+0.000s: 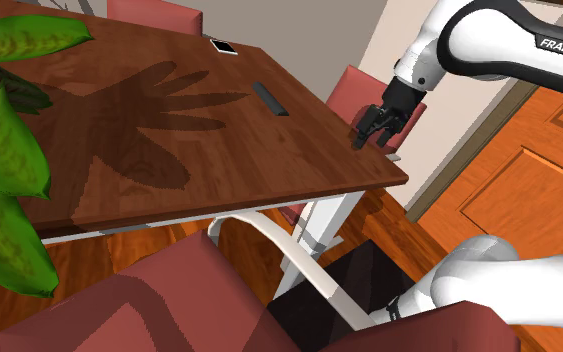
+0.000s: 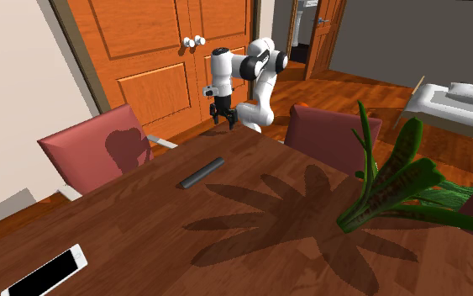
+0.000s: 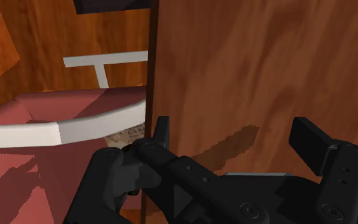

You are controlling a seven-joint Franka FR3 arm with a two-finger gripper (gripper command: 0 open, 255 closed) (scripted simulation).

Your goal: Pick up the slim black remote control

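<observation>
A slim black bar-shaped remote control (image 1: 269,98) lies flat on the dark brown wooden table (image 1: 299,160), well apart from the all-black jaws. These hang spread and empty above the table's edge, beside a red padded chair (image 1: 354,88). In the shoulder view the remote lies to their left. The white arm (image 1: 489,40) bears the word "FRANKA" in white letters on a dark band. A white-edged phone with a black screen (image 2: 48,273) rests near a far corner. Shadows of a green leafy plant (image 2: 394,181) fall across the wood.
</observation>
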